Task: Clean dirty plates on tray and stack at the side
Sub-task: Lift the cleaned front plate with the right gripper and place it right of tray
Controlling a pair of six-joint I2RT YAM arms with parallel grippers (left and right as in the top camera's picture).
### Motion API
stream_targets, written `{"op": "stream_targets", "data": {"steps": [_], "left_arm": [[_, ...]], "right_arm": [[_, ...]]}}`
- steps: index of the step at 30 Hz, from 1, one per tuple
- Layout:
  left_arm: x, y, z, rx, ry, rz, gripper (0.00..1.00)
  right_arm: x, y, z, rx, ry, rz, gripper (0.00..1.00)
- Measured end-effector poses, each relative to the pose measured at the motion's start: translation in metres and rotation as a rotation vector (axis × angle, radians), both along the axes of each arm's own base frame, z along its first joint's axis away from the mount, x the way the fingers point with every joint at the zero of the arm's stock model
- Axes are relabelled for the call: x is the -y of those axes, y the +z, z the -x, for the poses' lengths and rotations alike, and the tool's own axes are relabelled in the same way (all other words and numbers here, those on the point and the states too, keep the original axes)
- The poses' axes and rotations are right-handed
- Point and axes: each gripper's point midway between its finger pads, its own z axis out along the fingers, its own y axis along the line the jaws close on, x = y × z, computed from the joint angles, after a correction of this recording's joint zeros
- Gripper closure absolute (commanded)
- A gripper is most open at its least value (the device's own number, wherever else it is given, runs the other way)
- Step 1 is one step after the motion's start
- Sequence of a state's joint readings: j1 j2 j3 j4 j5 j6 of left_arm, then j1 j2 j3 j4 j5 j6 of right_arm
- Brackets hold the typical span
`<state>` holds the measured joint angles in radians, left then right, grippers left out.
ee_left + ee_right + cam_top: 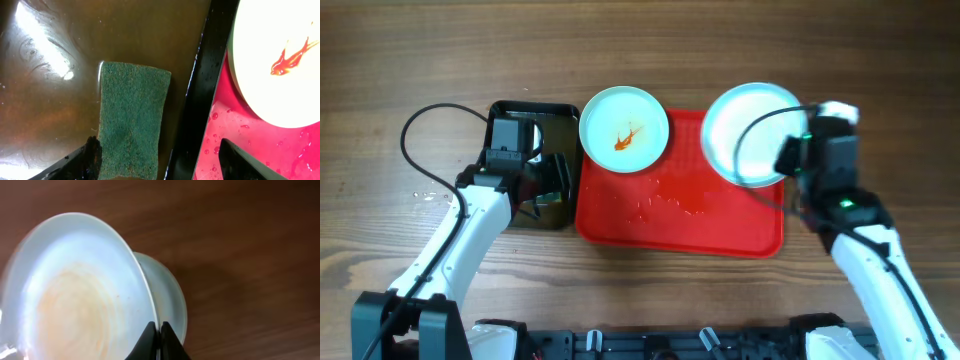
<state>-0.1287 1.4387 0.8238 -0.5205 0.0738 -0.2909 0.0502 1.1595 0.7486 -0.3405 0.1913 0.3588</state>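
A pale plate (624, 128) with an orange-red smear lies at the far left corner of the red tray (680, 215); it also shows in the left wrist view (260, 95). My right gripper (788, 158) (159, 330) is shut on the rim of a second plate (745, 135) (75, 295), held tilted at the tray's far right corner; it has a faint orange film. A third plate (172, 300) lies just behind it on the wood. My left gripper (552, 180) (161, 161) is open, above the black tray, one finger over the edge of a green sponge (132, 120), the other over the red tray (225, 135).
The black tray (525, 110) with brownish water stands against the red tray's left side; its rim (200, 90) runs between my left fingers. Water drops lie on the red tray. Bare wooden table lies beyond and to the right of the trays.
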Motion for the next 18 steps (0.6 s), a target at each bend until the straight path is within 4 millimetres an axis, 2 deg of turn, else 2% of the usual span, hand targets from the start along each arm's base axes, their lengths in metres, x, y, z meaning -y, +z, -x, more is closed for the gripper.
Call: {"op": "stream_targets", "data": {"steps": [4,7,9,12,16,18], "left_arm": [[0.0,0.0,0.0,-0.001,0.0,0.0,0.28],[0.0,0.0,0.0,-0.001,0.0,0.0,0.28],[0.0,0.0,0.0,-0.001,0.0,0.0,0.28],[0.0,0.0,0.0,-0.001,0.0,0.0,0.28],[0.0,0.0,0.0,-0.001,0.0,0.0,0.28],[0.0,0.0,0.001,-0.003,0.0,0.0,0.28]], "right_arm": [[0.078,-0.003,0.013,0.028,-0.227,-0.216,0.96],[0.13,-0.006,0.035,0.043,-0.392,-0.272,0.96],[0.157,-0.017,0.053,0.012,-0.5,-0.288,0.96],[0.184,-0.054,0.078,-0.101,-0.638,-0.312,0.96],[0.193,-0.094,0.092,-0.222,-0.714,-0.353,0.94],[0.192,-0.106,0.094,-0.253,-0.727,-0.368,0.77]]}}
